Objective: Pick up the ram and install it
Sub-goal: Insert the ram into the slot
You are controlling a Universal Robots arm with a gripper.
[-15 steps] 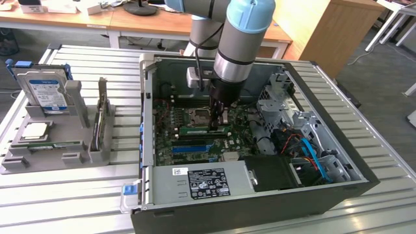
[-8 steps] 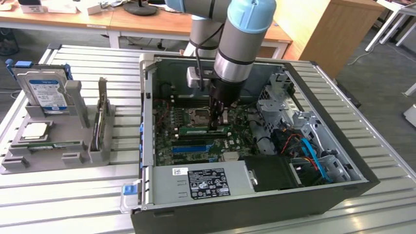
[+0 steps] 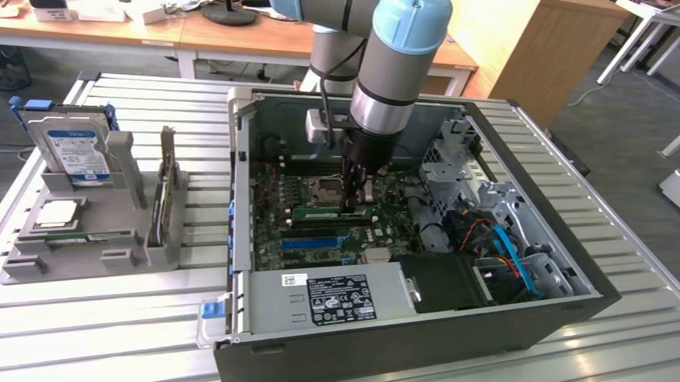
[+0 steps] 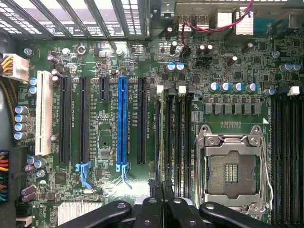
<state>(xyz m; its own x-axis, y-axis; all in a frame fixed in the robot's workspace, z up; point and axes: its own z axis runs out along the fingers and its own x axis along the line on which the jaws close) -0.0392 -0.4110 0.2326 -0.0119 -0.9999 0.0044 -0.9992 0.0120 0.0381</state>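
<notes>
The ram is a thin green stick standing on edge in a memory slot of the motherboard, inside the open computer case. In the wrist view the ram appears edge-on as a narrow green line between dark slots beside the CPU socket. My gripper reaches straight down into the case partway along the stick. Its black fingers stand close together on either side of the ram's edge, so the gripper is shut on it.
A long blue slot and several black slots lie beside the memory slots. A power supply and a drive cage crowd the case. Outside it, a grey holder carries a hard drive and an upright card.
</notes>
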